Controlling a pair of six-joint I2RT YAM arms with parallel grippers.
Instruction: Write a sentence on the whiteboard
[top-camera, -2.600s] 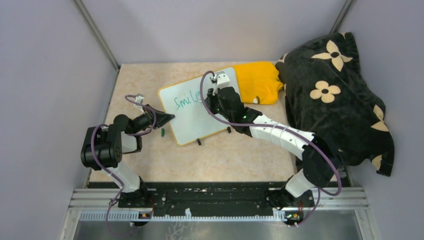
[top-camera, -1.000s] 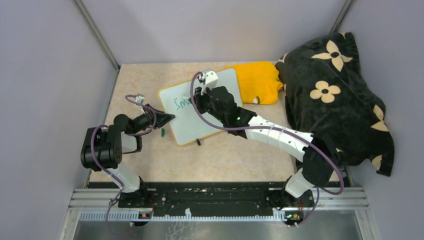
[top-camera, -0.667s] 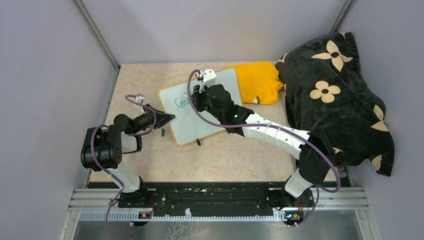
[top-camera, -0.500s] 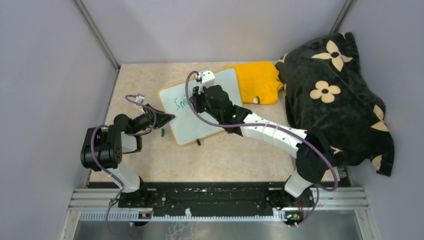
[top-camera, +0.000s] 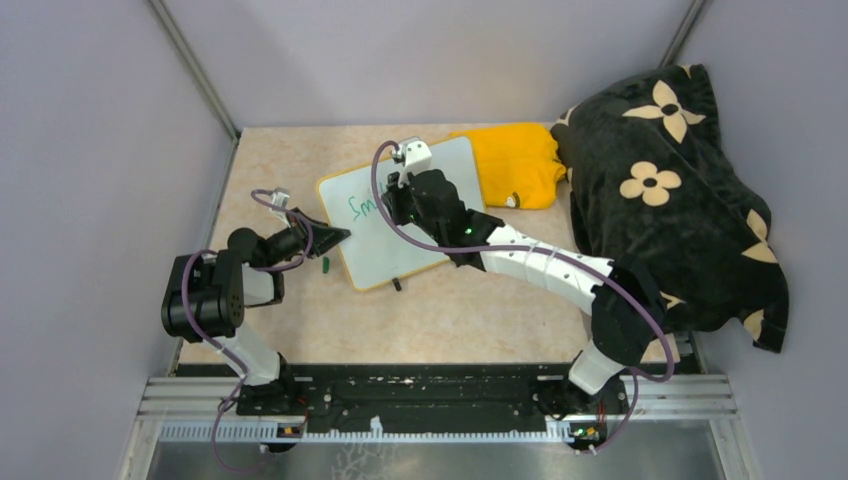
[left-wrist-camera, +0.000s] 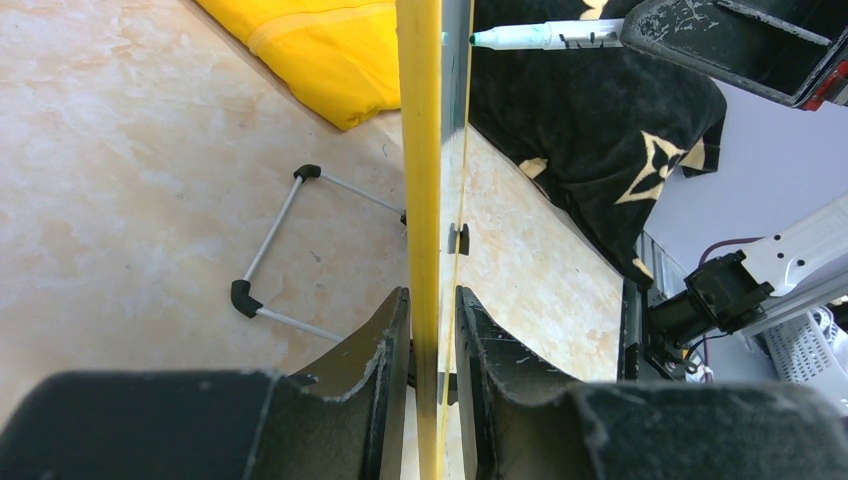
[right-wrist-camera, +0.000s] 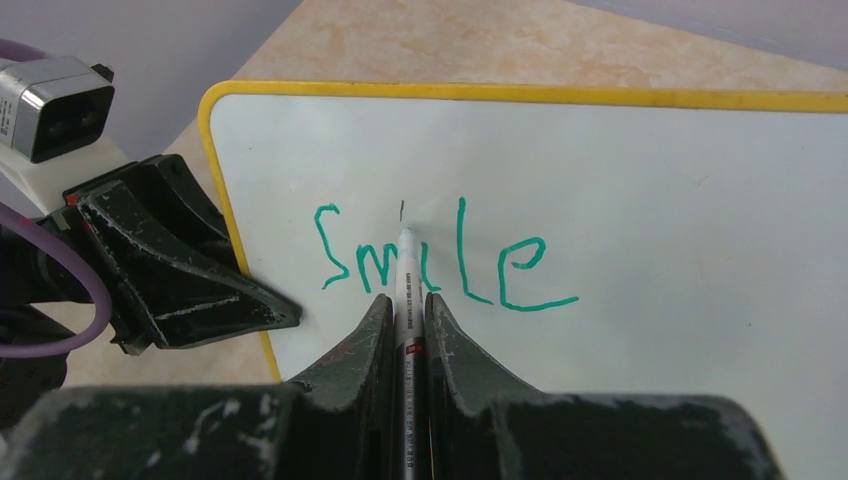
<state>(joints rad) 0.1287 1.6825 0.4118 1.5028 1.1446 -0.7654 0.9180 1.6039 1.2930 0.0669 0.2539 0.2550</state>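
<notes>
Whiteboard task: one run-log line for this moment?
left gripper: shut on whiteboard rim | right gripper: shut on marker, tip at i | sentence: "Smile" only

Showed green lettering (right-wrist-camera: 462, 250) on a glossy white whiteboard (top-camera: 385, 250) rimmed in yellow-orange. Included a white marker (right-wrist-camera: 407, 290) tipped in green. Lay on a beige marbled table (top-camera: 460, 310), with a plain yellow cloth (top-camera: 515, 160) just right of the whiteboard and a black blanket (top-camera: 670, 190) patterned with cream flowers at far right.
</notes>
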